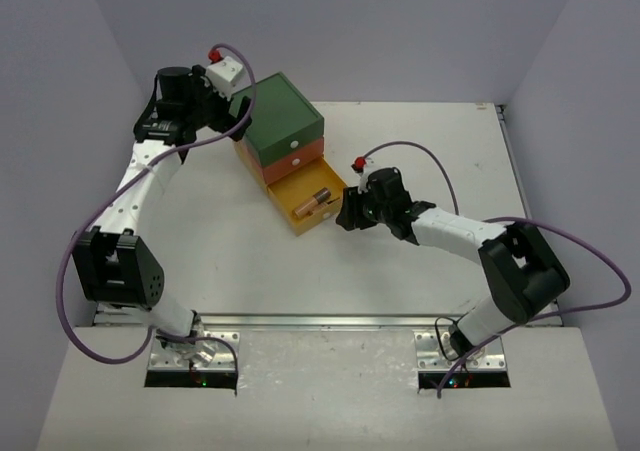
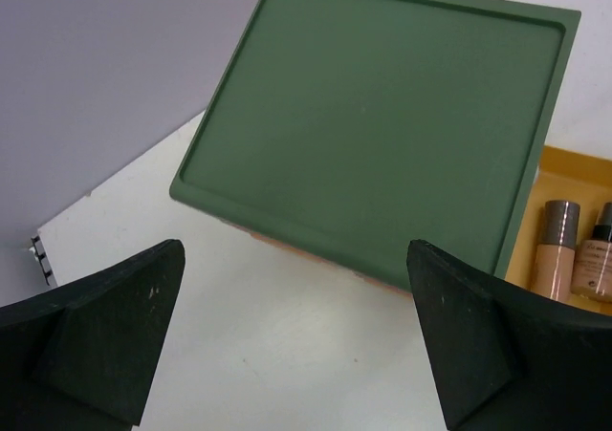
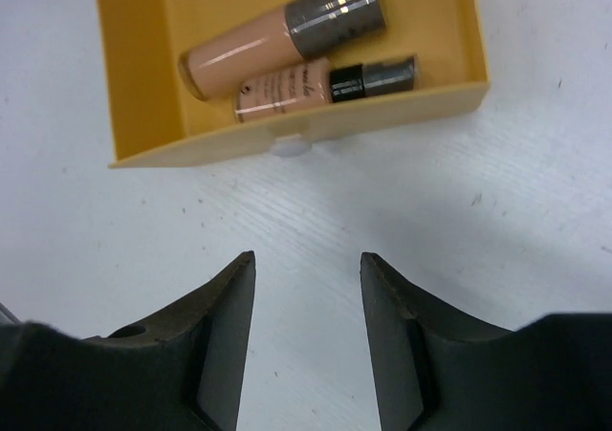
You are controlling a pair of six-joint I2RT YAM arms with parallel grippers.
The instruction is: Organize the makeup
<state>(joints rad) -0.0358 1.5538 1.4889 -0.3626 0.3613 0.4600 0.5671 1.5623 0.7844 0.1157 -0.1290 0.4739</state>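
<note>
Two makeup bottles lie side by side in the pulled-out yellow drawer [image 3: 143,87]. One is a tan bottle [image 3: 244,51] with a grey cap, the other a smaller tan bottle [image 3: 282,89] with a dark cap. From above they show as one small shape, the bottles [image 1: 312,202]. My right gripper [image 3: 308,264] hovers just in front of the drawer's small white pull tab [image 3: 290,144], open with nothing between its fingers. My left gripper [image 2: 296,259] stands wide open and empty over the table beside the box's green top [image 2: 382,116]. The bottles [image 2: 559,245] show at the left wrist view's right edge.
The three-drawer box [image 1: 278,119] stands at the table's back middle, green on top, an orange drawer [image 1: 295,159] shut below, the yellow drawer [image 1: 292,193] open toward the right arm [image 1: 450,229]. Grey walls enclose the white table [image 1: 420,151].
</note>
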